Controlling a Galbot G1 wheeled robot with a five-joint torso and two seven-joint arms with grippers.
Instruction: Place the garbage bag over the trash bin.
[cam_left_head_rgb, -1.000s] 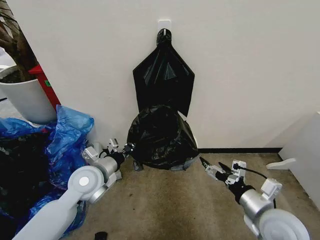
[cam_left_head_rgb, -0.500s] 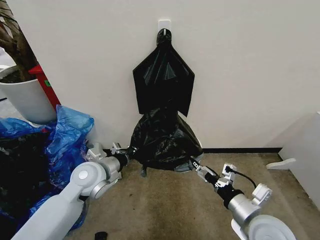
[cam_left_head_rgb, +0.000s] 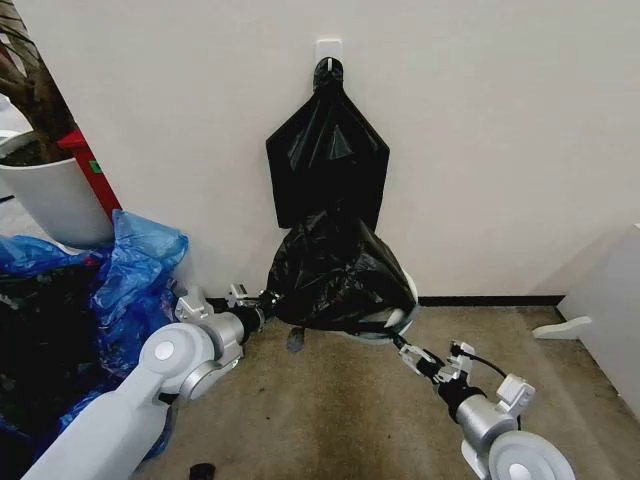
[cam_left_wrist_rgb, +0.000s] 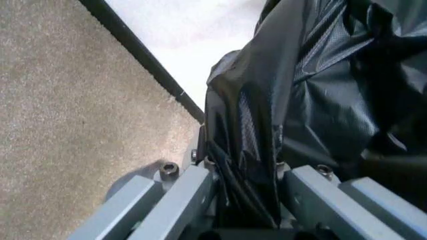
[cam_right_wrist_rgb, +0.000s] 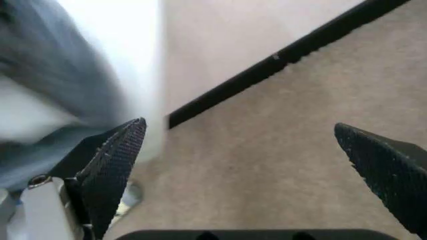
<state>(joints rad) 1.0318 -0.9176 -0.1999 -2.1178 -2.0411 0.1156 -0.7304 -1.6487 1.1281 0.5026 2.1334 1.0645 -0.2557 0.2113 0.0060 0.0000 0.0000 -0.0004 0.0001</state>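
— Black plastic first: where does the garbage bag (cam_left_head_rgb: 335, 275) sit?

— At the middle of the head frame, against the white wall (cam_left_head_rgb: 500, 130). It is draped over the trash bin (cam_left_head_rgb: 400, 320), whose white side peeks out at the bag's lower right edge. A second black bag (cam_left_head_rgb: 328, 150) hangs flat on the wall just above it, from a hook (cam_left_head_rgb: 327, 68) near the top centre.

— And the left gripper (cam_left_head_rgb: 262, 300)?

— Left of centre, low in the head frame, touching the bag's lower left edge. In the left wrist view its grey fingers (cam_left_wrist_rgb: 180, 200) are pinched narrow with a fold of the glossy bag (cam_left_wrist_rgb: 313, 90) clamped between them, carpet (cam_left_wrist_rgb: 67, 125) and the dark baseboard (cam_left_wrist_rgb: 143, 55) behind.

— The right gripper (cam_left_head_rgb: 405, 350)?

— Lower right of centre, just under the bin's exposed rim. The right wrist view shows its black textured fingertips (cam_right_wrist_rgb: 117, 160) spread wide with nothing between them; the pale blurred shape at that frame's upper left is too smeared to identify.

— Anything else around?

— Crumpled blue bags (cam_left_head_rgb: 130, 270) heap at the left edge, and a white planter pot (cam_left_head_rgb: 50, 200) stands at the upper left beside a red object (cam_left_head_rgb: 88, 165). A white cabinet edge (cam_left_head_rgb: 610, 300) shows at the right.
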